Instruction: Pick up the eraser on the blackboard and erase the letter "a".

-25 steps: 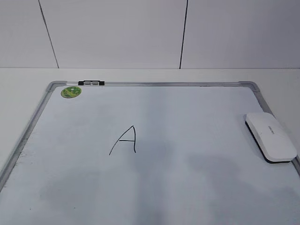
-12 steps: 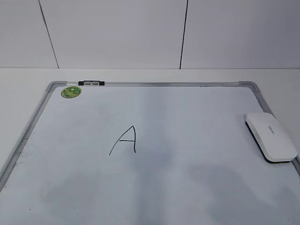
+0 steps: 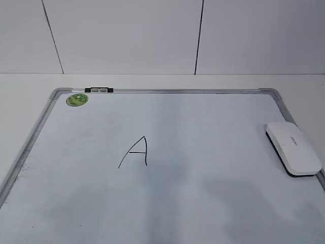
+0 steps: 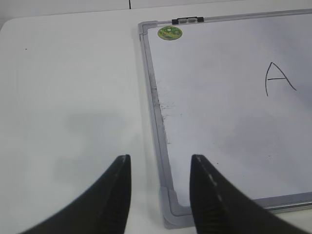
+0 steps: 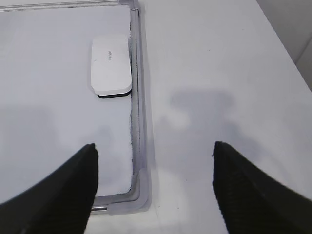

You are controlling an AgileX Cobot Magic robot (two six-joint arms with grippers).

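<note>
A: Going left to right: the left gripper [image 4: 160,195] hangs over the near left corner of the board [image 3: 30,145], fingers apart, nothing between them. Its view shows the letter [image 4: 279,79] far off to its right, an angular capital rather than a cursive one.

B: And the eraser [image 3: 293,148]?

A: At the right edge of the board, flat, just inside the frame, long axis running along that edge. Well away from the letter [image 3: 134,151].

B: So the right arm is nearer?

A: I'd say so. The right gripper [image 5: 153,185] sits above the near right corner, fingers spread wide, empty, touching nothing. The eraser [image 5: 111,64] lies ahead of it and slightly left.

B: Wide enough?

A: Looks so, across the short side.
</note>
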